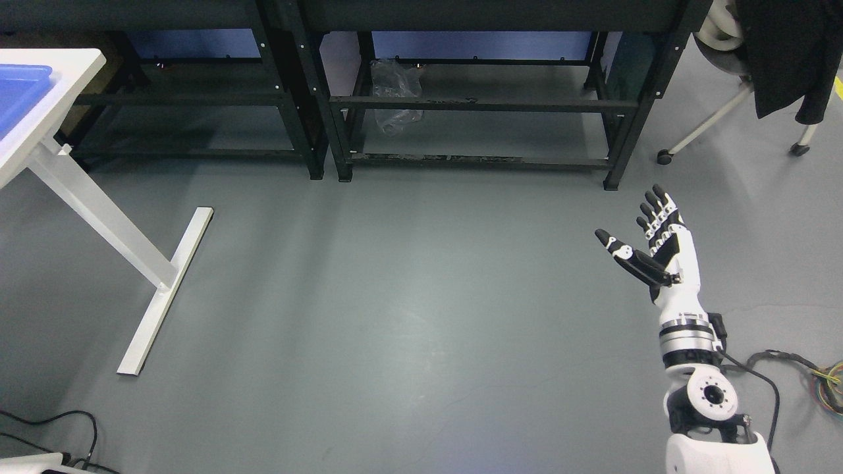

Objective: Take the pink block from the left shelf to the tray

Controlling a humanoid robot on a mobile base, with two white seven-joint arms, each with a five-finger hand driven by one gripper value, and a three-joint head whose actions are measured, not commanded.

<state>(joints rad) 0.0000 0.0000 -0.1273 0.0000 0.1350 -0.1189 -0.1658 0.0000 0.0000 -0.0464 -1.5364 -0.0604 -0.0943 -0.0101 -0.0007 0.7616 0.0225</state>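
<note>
My right hand (pixel 635 227) is raised over the grey floor at the right, fingers spread and thumb out, holding nothing. A blue tray (pixel 20 89) lies on the white table (pixel 72 72) at the upper left edge. No pink block shows. The black shelf frames (pixel 474 102) stand along the back; only their lower rails show. The left arm is out of view.
A crumpled clear plastic bag (pixel 395 95) lies under the right shelf. The white table's leg and foot (pixel 164 289) reach across the floor at left. A chair base with castors (pixel 731 128) and dark cloth (pixel 787 52) stand at upper right. Cables (pixel 790 365) lie at lower right.
</note>
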